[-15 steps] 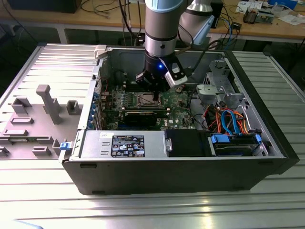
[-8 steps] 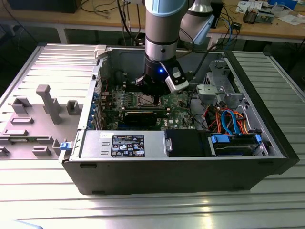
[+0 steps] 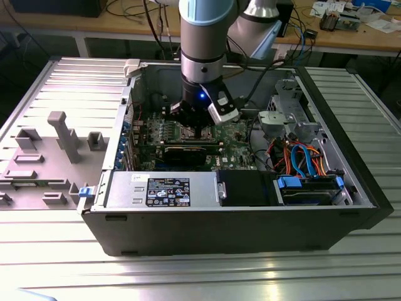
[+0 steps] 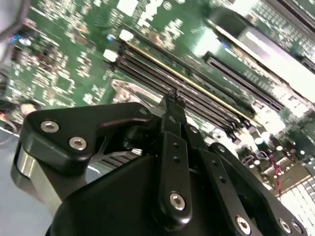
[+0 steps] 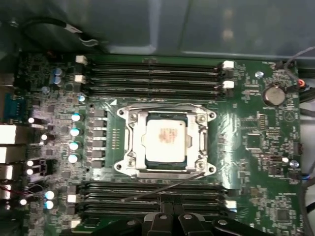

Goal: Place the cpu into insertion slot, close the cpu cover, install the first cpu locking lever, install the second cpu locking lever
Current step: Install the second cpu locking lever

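While the tool (image 5: 170,219) hangs low over the motherboard (image 5: 256,142) with fingers pinched together on nothing, the cpu (image 5: 166,138) already sits in the insertion slot (image 5: 129,142) just beyond its tips, cpu cover (image 5: 165,114) down (thin lever (image 5: 162,188) lies between, running crosswise).

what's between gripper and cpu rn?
In the first wrist view, a bank of long memory slots lies between the gripper and the cpu.
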